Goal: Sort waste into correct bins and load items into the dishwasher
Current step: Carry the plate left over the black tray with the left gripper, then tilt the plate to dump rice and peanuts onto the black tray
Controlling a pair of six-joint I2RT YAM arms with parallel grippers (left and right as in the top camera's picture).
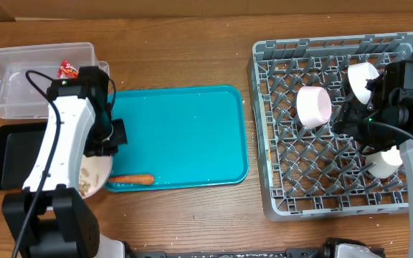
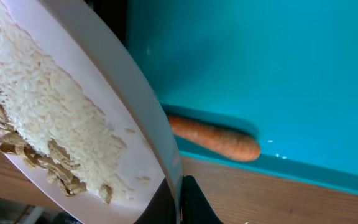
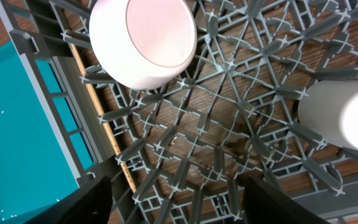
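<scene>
My left gripper is shut on the rim of the round white plate, which is tilted. White rice and beige scraps lie on the plate, held over the near-left corner of the teal tray beside the black tray. The small orange carrot lies at the teal tray's front edge. My right gripper hangs open over the dish rack, holding nothing. Below it rest a white bowl, the cup and a wooden chopstick. A second bowl sits at the rack's back.
The clear tub stands at the back left with the red wrapper inside. The teal serving tray fills the middle of the table. My left arm reaches across the black tray.
</scene>
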